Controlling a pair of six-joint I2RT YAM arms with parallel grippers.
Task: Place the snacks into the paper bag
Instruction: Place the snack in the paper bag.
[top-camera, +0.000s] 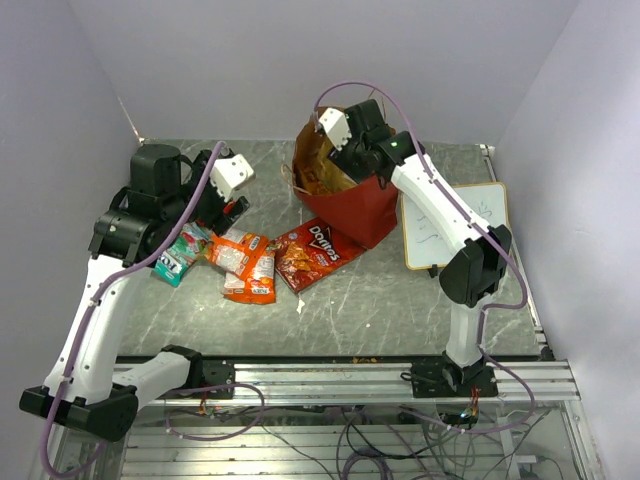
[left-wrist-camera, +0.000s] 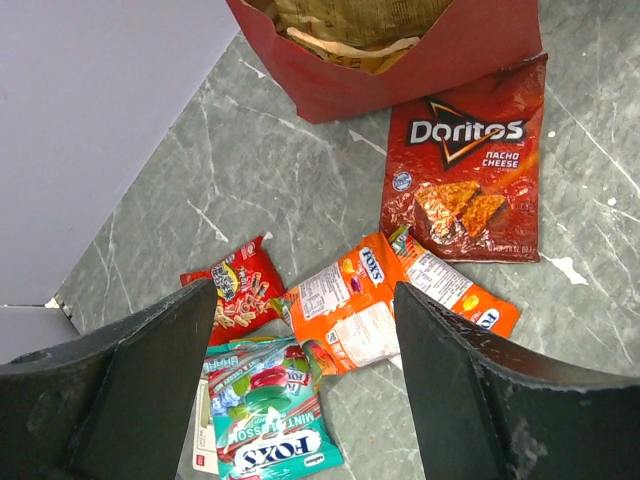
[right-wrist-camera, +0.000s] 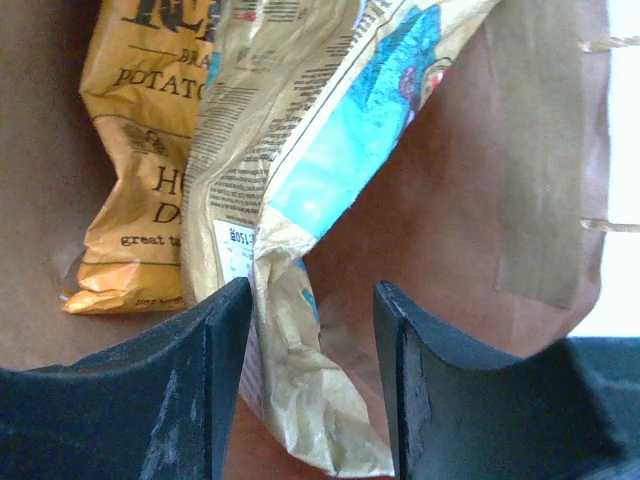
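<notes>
Right wrist view shows inside the paper bag (right-wrist-camera: 450, 250), at the desk (top-camera: 400, 310) far edge: right claw (right-wrist-camera: 310, 400) released, astride the kraft pouch (right-wrist-camera: 300, 150). Left claw (left-wrist-camera: 305, 292) spread above left-edge packets (left-wrist-camera: 350, 310).

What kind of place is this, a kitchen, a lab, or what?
Most likely a robotics lab test cell, not a kitchen. Plain walls box in a stone-patterned table. An aluminium frame with loose cables runs along its near edge, and the left arm and right arm are bolted there.
</notes>
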